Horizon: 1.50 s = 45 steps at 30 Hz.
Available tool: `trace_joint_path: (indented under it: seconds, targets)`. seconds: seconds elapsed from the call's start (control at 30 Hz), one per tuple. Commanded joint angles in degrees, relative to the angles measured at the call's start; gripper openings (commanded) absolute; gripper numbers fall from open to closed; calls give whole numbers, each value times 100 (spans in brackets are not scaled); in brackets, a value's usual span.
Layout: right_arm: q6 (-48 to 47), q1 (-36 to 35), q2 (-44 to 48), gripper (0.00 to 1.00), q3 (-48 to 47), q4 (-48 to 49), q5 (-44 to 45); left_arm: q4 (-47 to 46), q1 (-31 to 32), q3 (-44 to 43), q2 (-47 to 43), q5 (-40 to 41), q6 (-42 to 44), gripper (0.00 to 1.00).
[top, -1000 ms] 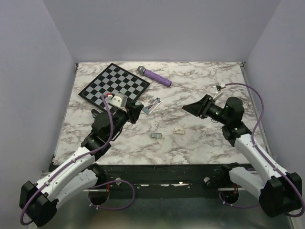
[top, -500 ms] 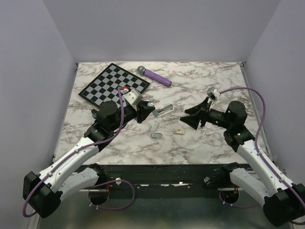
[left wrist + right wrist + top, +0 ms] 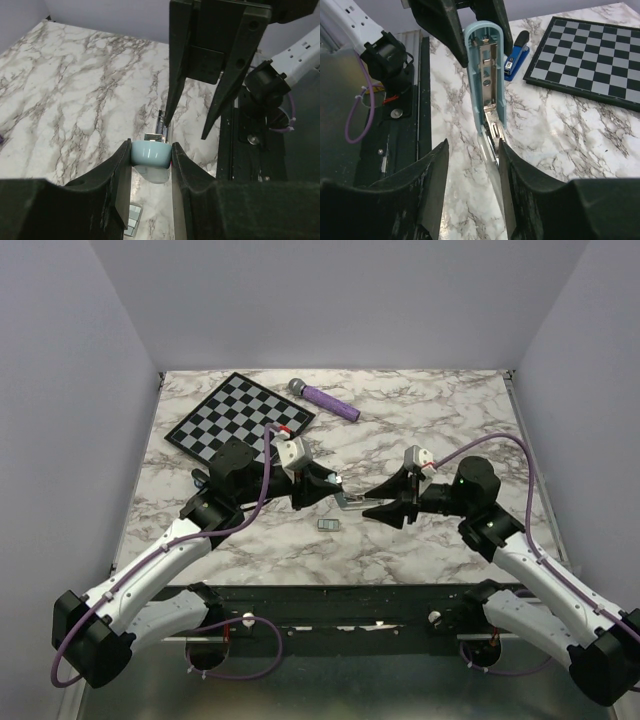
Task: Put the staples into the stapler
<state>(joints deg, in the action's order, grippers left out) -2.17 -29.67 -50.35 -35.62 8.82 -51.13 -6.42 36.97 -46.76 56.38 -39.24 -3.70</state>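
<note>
Small dark blue stapler (image 3: 516,54) flat on the desk (image 3: 440,430), just off the edge of the chessboard (image 3: 590,55), untouched and apart from both grippers. Plain to see from the right wrist only. Too dark to pick out beside the left arm in the top view.

Strip of staples (image 3: 329,524) loose on the marble toward the front, just nearer the arm bases than the spot where the two grippers meet.

Left gripper (image 3: 151,152) clamped on the rounded end of a pale blue bar (image 3: 487,70), holding it between the two arms and pointing it at the right one. Bar opened up, with a silver metal channel showing inside and a thin metal rail (image 3: 490,165) sticking out of its far end.

Right gripper (image 3: 472,147) facing the left one, jaws parted, one finger on either side of that rail. Rail close against one finger, with a visible gap to the other, so no grip on it.

Further back, chessboard lying askew at the left rear of the desk. Purple microphone (image 3: 325,397) just beyond its right-hand corner.
</note>
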Motion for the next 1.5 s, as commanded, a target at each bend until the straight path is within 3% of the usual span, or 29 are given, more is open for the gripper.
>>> trace_joint_path:
  seconds: [0.0,0.33,0.77,0.97,1.27,1.33,1.47]
  targets:
    - [-643,-197,-133,50,-349,-363,-81,245,21,-333,-4,-882,335,0]
    - [-1022,-592,-555,41,-780,-1047,227,448,38,-457,13,-1147,529,0]
    - [-1101,-812,-889,39,-930,-1260,525,431,56,-439,48,-1200,564,0]
    - [-1118,-874,-959,29,-982,-1356,543,422,47,-421,31,-1208,573,0]
    - [-1101,-882,-880,1,-982,-1400,666,527,56,-299,-92,-1042,740,0]
    - [-1110,-883,-872,1,-982,-1453,754,527,56,-272,-136,-954,766,6]
    - [-1119,-891,-863,1,-1009,-1515,921,492,56,-202,-189,-770,784,32]
